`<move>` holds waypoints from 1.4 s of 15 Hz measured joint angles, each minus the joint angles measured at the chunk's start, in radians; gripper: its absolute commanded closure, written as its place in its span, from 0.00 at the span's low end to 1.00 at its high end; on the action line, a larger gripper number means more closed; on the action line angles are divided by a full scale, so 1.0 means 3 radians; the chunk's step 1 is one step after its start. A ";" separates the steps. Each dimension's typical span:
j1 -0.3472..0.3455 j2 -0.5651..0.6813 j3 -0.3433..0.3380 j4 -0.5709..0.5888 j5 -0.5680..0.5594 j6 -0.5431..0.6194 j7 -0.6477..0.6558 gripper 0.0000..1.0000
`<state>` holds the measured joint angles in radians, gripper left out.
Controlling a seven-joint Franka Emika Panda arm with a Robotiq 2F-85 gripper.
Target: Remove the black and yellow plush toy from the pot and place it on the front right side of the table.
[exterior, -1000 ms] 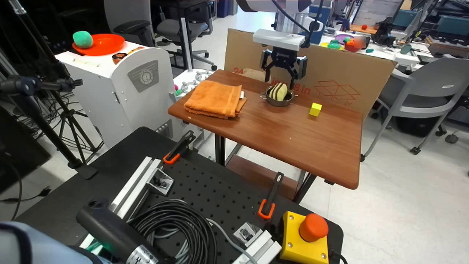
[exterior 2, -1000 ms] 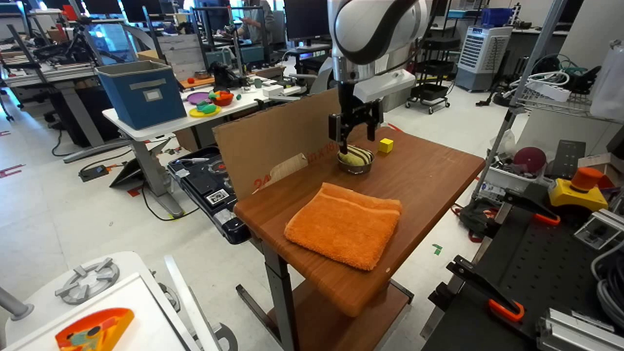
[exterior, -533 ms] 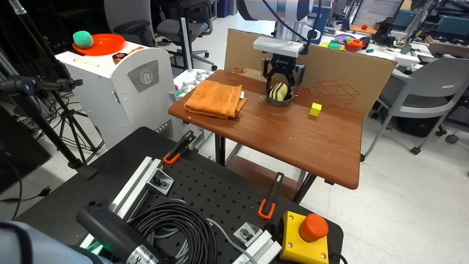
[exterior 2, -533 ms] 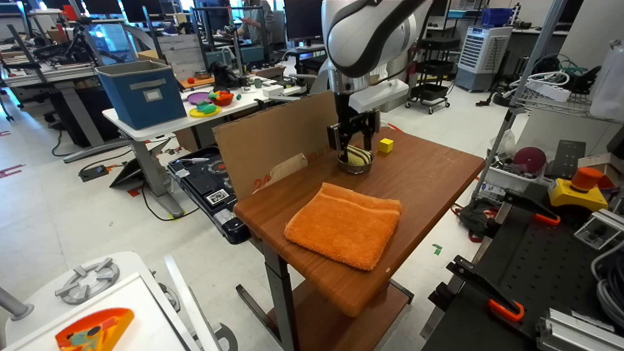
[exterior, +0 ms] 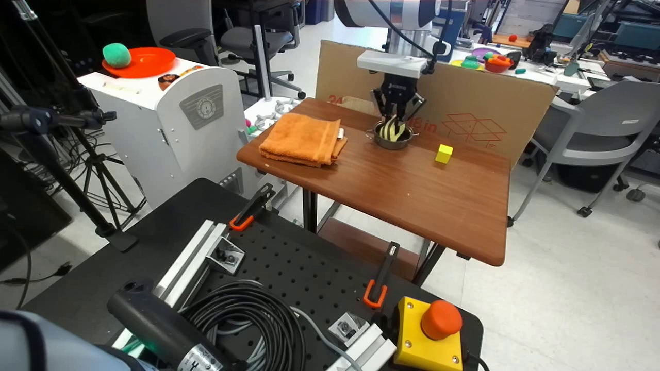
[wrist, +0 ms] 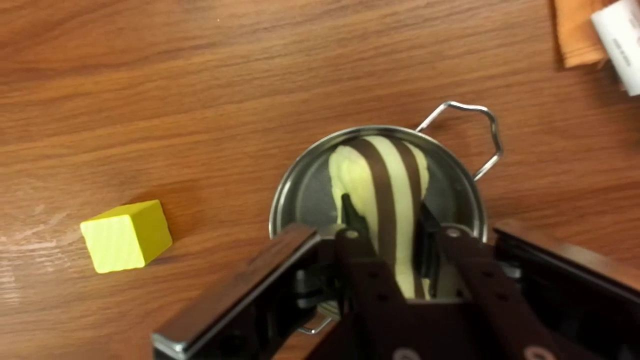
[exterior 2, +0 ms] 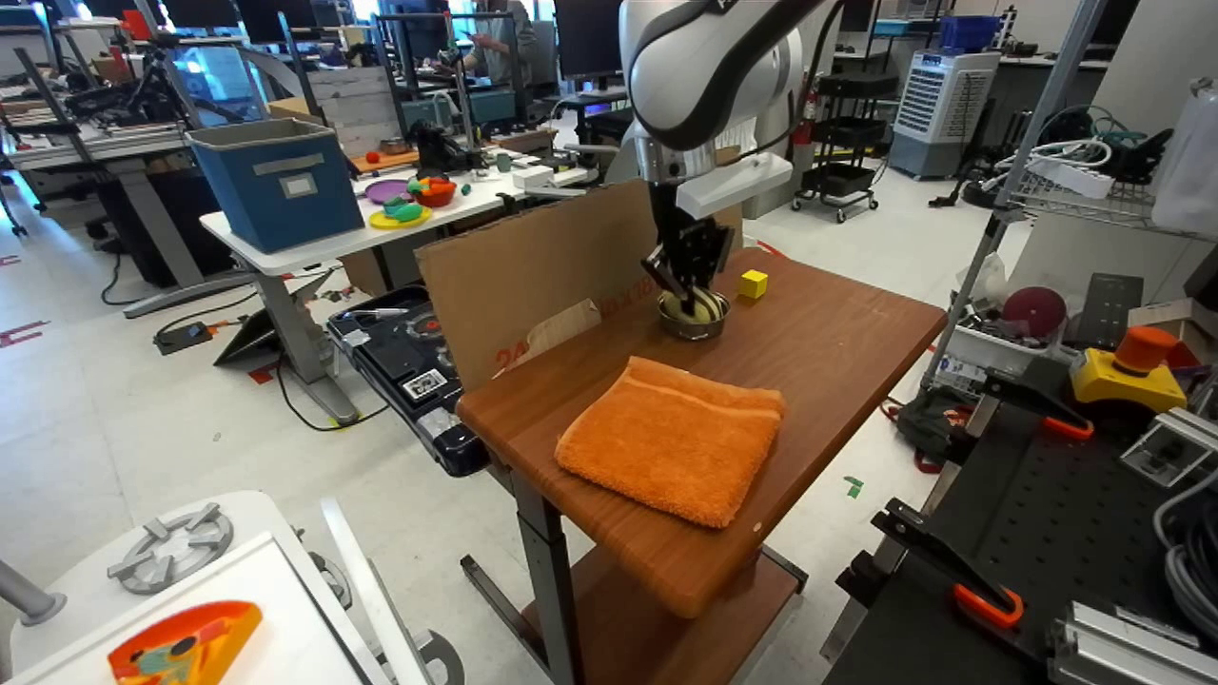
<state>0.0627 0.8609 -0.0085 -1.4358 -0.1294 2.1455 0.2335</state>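
Note:
The black and yellow plush toy (wrist: 395, 170) sits in the pot (wrist: 307, 205), its dark stripes looking brownish in the wrist view. My gripper (wrist: 385, 205) has come down into the pot from above, a finger pressed into each flank of the toy, pinching it narrower. In an exterior view the toy (exterior: 390, 135) bulges around the gripper (exterior: 396, 125); the pot (exterior: 392, 146) stands near the back of the table (exterior: 412, 190). My gripper (exterior 2: 691, 303) hides part of the toy (exterior 2: 710, 304) in an exterior view. The toy's underside is hidden.
A small yellow block (exterior: 443, 154) lies beside the pot, left of it in the wrist view. A folded orange towel (exterior 2: 672, 440) covers one end of the table. The cardboard panel (exterior: 464, 103) rises along the back edge. Wire handles (wrist: 492, 125) stick out from the pot.
My gripper has lowered into the pot, and its fingers have closed from wide apart onto the toy, squeezing it. The pot, towel and block have not moved.

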 measured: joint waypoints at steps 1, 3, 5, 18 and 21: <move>0.0000 -0.0011 0.0000 0.0007 0.0001 -0.0008 0.0000 0.97; 0.0005 -0.0084 -0.0001 -0.0001 -0.0001 -0.0026 -0.0005 0.99; 0.0021 -0.0213 -0.0001 -0.0043 -0.0004 -0.0068 -0.0039 0.97; -0.0286 -0.1399 -0.0233 -0.1430 -0.0096 -0.0019 -0.0498 0.97; -0.0493 -0.1257 -0.0290 -0.1460 -0.0085 0.0073 -0.0646 0.97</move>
<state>-0.0852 0.4838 -0.0953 -1.8737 -0.1549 2.1674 0.0398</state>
